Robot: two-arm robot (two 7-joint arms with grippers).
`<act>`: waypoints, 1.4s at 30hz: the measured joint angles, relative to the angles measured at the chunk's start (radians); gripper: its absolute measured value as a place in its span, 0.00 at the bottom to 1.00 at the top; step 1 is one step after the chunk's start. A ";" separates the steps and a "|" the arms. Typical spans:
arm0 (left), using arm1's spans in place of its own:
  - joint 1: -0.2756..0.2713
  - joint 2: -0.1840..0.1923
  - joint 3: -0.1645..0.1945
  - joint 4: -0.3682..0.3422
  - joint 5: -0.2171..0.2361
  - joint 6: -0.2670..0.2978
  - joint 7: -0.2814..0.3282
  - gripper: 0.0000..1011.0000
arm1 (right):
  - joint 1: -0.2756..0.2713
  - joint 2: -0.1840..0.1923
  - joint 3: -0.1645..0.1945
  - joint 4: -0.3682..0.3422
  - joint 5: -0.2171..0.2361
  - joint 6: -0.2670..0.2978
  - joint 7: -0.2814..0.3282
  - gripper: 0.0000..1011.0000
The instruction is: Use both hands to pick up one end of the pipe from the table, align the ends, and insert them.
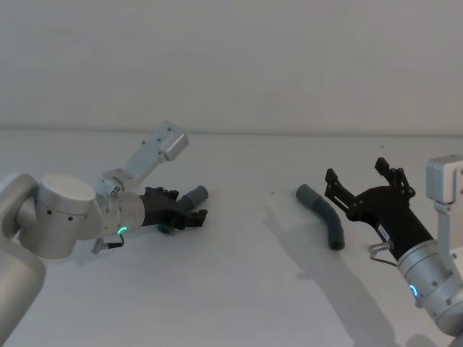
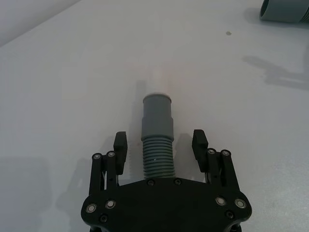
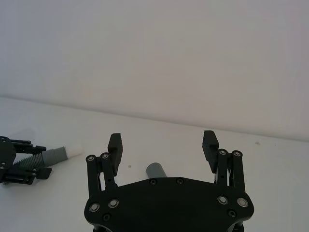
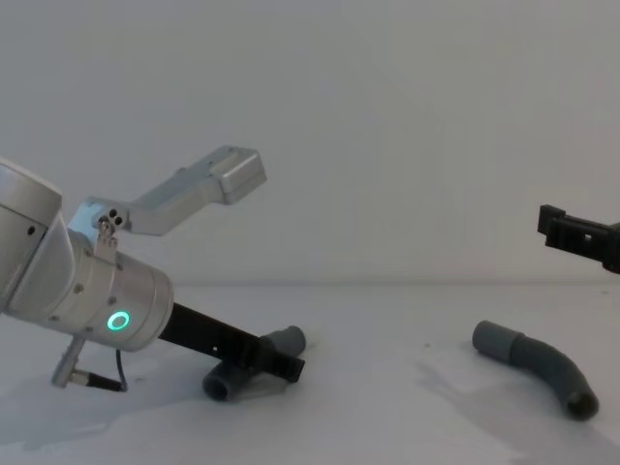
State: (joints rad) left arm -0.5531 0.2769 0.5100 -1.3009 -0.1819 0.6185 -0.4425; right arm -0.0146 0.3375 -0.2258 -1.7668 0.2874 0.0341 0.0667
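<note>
One dark-grey ribbed pipe piece [image 1: 189, 201] lies on the white table [image 1: 246, 289] at the left, its smooth cuff end [image 2: 157, 112] pointing away from my left gripper [image 1: 187, 206]. That gripper is low over the table and open, with a finger on each side of the ribbed part and a gap on both sides. The other curved pipe piece [image 1: 325, 217] lies at the right, its cuff [image 4: 494, 339] towards the middle. Just right of it, my right gripper [image 1: 357, 173] hovers above the table, open and holding nothing.
The table runs back to a plain white wall [image 1: 231, 65]. Bare table surface lies between the two pipe pieces. The right piece's cuff [image 2: 285, 10] shows far off in the left wrist view, and the left gripper [image 3: 19, 162] shows in the right wrist view.
</note>
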 joint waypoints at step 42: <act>0.000 0.002 -0.002 0.000 0.005 -0.002 0.000 0.54 | 0.000 0.000 0.000 0.000 0.000 0.000 0.000 0.99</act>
State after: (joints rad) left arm -0.5535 0.2787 0.5077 -1.3006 -0.1773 0.6167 -0.4424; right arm -0.0146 0.3375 -0.2259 -1.7667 0.2874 0.0340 0.0668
